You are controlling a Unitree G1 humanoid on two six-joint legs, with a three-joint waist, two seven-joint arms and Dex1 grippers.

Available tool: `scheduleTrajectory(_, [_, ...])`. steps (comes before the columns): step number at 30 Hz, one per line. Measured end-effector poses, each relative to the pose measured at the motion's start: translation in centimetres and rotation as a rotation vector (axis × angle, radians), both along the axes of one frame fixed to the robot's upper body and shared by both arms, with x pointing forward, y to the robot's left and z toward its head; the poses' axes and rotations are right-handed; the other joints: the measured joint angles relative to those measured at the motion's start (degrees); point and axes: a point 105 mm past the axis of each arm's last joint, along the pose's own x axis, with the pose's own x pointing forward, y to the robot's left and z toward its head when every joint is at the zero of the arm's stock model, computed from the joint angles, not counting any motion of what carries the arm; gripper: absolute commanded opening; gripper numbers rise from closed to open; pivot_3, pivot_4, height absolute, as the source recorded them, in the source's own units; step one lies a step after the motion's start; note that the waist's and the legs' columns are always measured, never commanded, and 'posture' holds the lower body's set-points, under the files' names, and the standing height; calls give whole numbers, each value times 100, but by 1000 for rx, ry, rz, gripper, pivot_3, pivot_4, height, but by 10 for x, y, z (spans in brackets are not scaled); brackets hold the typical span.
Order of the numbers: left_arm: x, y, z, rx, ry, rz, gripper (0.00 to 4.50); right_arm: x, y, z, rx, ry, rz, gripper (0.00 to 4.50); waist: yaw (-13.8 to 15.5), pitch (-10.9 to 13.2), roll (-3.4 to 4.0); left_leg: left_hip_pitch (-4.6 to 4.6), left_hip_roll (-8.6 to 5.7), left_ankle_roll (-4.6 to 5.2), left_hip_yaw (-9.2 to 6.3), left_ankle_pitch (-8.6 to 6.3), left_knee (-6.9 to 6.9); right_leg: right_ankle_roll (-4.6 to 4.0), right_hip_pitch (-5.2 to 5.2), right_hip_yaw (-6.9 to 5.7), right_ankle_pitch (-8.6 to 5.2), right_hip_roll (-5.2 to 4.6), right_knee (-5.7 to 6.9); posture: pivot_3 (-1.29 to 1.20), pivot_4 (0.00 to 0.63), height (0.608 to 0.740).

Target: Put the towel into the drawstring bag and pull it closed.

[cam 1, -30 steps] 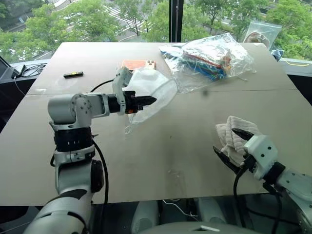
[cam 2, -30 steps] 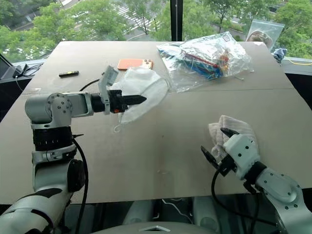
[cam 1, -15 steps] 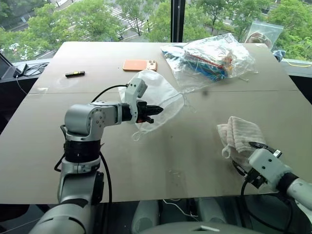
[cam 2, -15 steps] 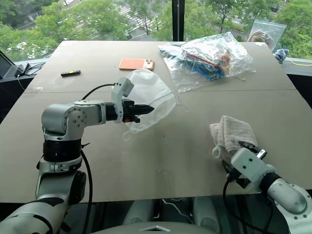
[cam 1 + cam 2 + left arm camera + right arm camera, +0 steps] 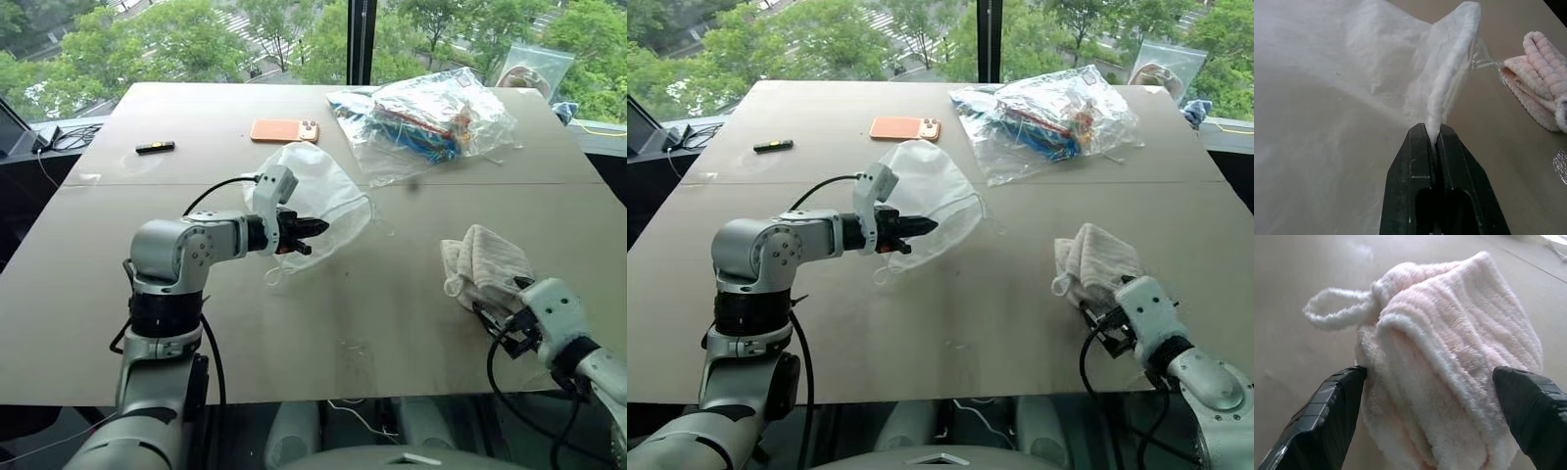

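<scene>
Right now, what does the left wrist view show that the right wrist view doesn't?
Left wrist view alone: the left gripper, jaws shut on the gathered rim of the drawstring bag, which spreads thin and white behind it.

Right wrist view alone: the right gripper, jaws open wide either side of the towel, and the towel's loop lying on the table.

Both: the ribbed towel and the tan table.

Drawstring bag hem — left gripper pinch
</scene>
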Motion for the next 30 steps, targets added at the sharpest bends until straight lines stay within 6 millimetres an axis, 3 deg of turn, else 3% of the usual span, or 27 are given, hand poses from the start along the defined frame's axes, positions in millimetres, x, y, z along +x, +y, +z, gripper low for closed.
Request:
scheduleTrajectory(5, [-2, 1, -1, -5, -4, 0, 114, -1, -11, 26, 151, -19, -42, 4500, -10, 0, 0, 1, 0, 0, 2, 0, 0, -4, 0, 2, 2, -1, 0, 0, 150, 740])
scheduleTrajectory(10, [-3, 3, -3, -9, -2, 15, 114, 9, -21, 31, 185, 30, -108, 4500, -13, 1, 1, 3, -1, 0, 1, 0, -5, -9, -1, 2, 0, 2, 1, 0, 150, 740])
scheduleTrajectory(14, [-2, 4, -2, -10, -10, 26, 114, 18, -3, 18, 262, 162, -76, 4500, -15, 1, 1, 2, -1, 1, 1, 0, -7, -19, -2, 3, 9, 3, 0, 0, 150, 740])
scheduleTrajectory(19, [-3, 3, -2, -15, -11, 24, 114, 33, -6, -11, 316, 309, -175, 4500, -5, 1, 2, -5, -6, 1, 3, -1, -8, -18, -4, 4, 10, -1, -6, 0, 150, 740])
scheduleTrajectory(28, [-3, 3, 0, -12, -20, 28, 114, 39, -4, -33, 35, 345, -84, 4500, -15, -23, -37, 8, -5, 2, -1, -1, -9, 2, 9, 2, -1, 2, -15, 0, 150, 740])
scheduleTrajectory(30, [-3, 2, 1, -10, -29, 26, 0, 41, 0, -38, 18, 347, -41, 3587, -19, -48, -77, 29, 1, 2, -4, -1, -9, -9, 35, -3, -9, 3, -24, 0, 150, 740])
